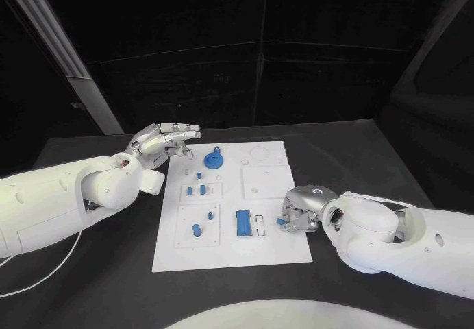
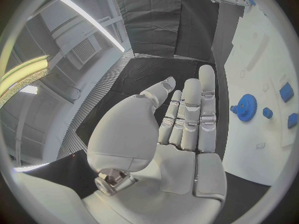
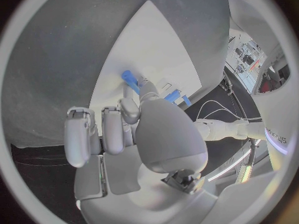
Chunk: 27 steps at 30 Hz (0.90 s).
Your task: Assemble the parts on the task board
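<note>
I am pinching a small blue part (image 3: 129, 79) in my right hand (image 1: 299, 212), just above the task board (image 1: 266, 253) edge; my left hand (image 1: 163, 145) is hovering open. The grip looks thin, I think, so lowering crookedly risks it slipping out.

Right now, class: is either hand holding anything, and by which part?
The right hand pinches a small blue part by one end, at the task board's edge. The left hand holds nothing.
</note>
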Available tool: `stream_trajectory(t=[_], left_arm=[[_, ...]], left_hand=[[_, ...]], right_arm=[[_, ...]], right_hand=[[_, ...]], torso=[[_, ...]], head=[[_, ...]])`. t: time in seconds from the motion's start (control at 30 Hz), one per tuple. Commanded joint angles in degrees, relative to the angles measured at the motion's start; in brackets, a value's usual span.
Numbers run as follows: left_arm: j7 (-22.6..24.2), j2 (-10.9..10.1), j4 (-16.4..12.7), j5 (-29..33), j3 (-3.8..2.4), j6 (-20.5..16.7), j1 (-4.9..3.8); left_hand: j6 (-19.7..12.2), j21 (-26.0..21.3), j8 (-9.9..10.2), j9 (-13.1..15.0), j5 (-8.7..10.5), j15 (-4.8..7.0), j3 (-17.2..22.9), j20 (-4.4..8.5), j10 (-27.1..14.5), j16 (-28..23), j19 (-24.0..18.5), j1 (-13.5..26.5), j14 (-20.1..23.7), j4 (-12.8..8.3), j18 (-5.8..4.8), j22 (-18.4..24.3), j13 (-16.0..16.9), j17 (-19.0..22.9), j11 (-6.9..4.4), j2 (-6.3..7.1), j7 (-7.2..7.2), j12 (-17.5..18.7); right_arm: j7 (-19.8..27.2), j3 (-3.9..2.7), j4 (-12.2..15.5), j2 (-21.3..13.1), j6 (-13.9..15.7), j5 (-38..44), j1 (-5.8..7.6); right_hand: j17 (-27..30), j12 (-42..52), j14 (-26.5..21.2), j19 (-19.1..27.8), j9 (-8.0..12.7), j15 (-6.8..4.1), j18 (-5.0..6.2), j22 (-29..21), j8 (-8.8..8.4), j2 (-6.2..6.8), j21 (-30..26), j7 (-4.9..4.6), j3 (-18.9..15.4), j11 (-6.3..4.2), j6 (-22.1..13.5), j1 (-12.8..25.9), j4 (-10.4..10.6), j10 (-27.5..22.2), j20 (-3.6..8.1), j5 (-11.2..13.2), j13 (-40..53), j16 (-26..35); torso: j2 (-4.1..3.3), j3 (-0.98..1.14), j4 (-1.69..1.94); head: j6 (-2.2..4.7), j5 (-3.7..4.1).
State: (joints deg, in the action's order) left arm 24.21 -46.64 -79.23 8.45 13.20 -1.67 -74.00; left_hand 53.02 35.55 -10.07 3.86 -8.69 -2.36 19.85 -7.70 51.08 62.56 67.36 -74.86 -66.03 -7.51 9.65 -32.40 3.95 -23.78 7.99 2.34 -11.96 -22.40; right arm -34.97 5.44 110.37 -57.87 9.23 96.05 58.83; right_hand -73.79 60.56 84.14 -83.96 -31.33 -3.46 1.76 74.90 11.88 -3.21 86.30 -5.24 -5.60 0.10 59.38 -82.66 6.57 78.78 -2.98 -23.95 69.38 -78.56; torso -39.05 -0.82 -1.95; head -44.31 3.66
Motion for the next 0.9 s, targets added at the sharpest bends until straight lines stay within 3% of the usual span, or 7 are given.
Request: stream_trajectory(t=[0.03,0.37,0.6,0.7,0.9], left_arm=[[-0.3,0.1,0.0,-0.2,-0.02,0.8,-0.03],[-0.5,0.2,0.0,-0.2,0.00,0.9,0.04],[-0.5,0.2,-0.1,-0.2,0.00,0.8,0.05],[-0.3,0.2,-0.1,-0.2,0.01,0.7,0.04],[-0.2,0.2,-0.2,-0.2,0.01,0.6,0.04]], left_hand=[[-0.4,-0.3,-0.2,0.0,-0.27,-0.09,-0.1,-0.11,-0.3,0.2,0.3,-0.3,0.5,-0.2,0.83,0.1,-0.1,0.1,-0.08,-0.41,-0.01,-0.3],[-0.4,-0.3,-0.2,0.0,-0.27,-0.09,-0.1,-0.11,-0.3,0.2,0.3,-0.3,0.5,-0.2,0.83,0.1,-0.1,0.1,-0.08,-0.41,-0.01,-0.3],[-0.4,-0.3,-0.2,0.0,-0.27,-0.09,-0.1,-0.11,-0.3,0.2,0.3,-0.3,0.5,-0.2,0.83,0.1,-0.1,0.1,-0.08,-0.41,-0.01,-0.3],[-0.4,-0.3,-0.2,0.0,-0.27,-0.09,-0.1,-0.11,-0.3,0.2,0.3,-0.3,0.5,-0.2,0.83,0.1,-0.1,0.1,-0.08,-0.41,-0.01,-0.3],[-0.4,-0.3,-0.2,0.0,-0.27,-0.09,-0.1,-0.11,-0.3,0.2,0.3,-0.3,0.5,-0.2,0.83,0.1,-0.1,0.1,-0.08,-0.41,-0.01,-0.3]], right_arm=[[-0.9,0.76,-0.4,-0.9,1.2,-7.8,-0.73],[3.5,0.72,1.4,-2.0,9.8,-19.6,-0.66],[5.5,0.72,1.4,-1.7,13.4,-23.1,-0.65],[6.1,0.72,1.1,-1.2,14.0,-24.5,-0.65],[6.5,0.72,0.6,0.0,15.1,-26.5,-0.65]], right_hand=[[-0.1,-0.3,2.8,-2.6,14.9,-0.14,-0.40,10.7,-0.56,-1.01,0.2,0.07,5.1,0.30,0.4,-1.7,-2.4,-0.1,0.18,0.2,-0.1,0.1],[0.2,-0.4,2.8,-2.4,15.8,0.09,-0.31,10.5,-2.19,4.42,0.0,-0.11,16.6,0.45,1.4,3.3,-1.3,0.0,-0.08,0.3,-0.2,0.4],[0.0,0.0,2.8,-2.4,15.6,0.01,-0.32,10.6,-2.08,6.03,0.0,-0.01,19.4,0.33,2.0,5.4,-0.8,0.3,-0.03,0.3,0.1,0.3],[-0.2,0.4,2.9,-2.6,15.4,-0.06,-0.39,10.8,-1.86,6.73,0.2,0.14,20.0,0.21,2.5,6.6,-0.5,0.6,0.04,-1.8,0.3,0.1],[-0.6,1.0,3.0,-2.9,15.1,-0.23,-0.48,11.1,-1.44,7.07,0.4,0.46,20.2,0.00,3.2,8.0,-0.1,1.1,0.17,-2.5,0.6,-0.2]], torso=[[-0.01,-0.04,0.04],[-0.10,-0.08,0.03],[-0.12,-0.12,-0.02],[-0.09,-0.11,-0.02],[-0.11,-0.10,-0.04]], head=[[0.08,-0.11],[-0.01,-0.20],[-0.12,-0.34],[-0.19,-0.38],[-0.26,-0.47]])
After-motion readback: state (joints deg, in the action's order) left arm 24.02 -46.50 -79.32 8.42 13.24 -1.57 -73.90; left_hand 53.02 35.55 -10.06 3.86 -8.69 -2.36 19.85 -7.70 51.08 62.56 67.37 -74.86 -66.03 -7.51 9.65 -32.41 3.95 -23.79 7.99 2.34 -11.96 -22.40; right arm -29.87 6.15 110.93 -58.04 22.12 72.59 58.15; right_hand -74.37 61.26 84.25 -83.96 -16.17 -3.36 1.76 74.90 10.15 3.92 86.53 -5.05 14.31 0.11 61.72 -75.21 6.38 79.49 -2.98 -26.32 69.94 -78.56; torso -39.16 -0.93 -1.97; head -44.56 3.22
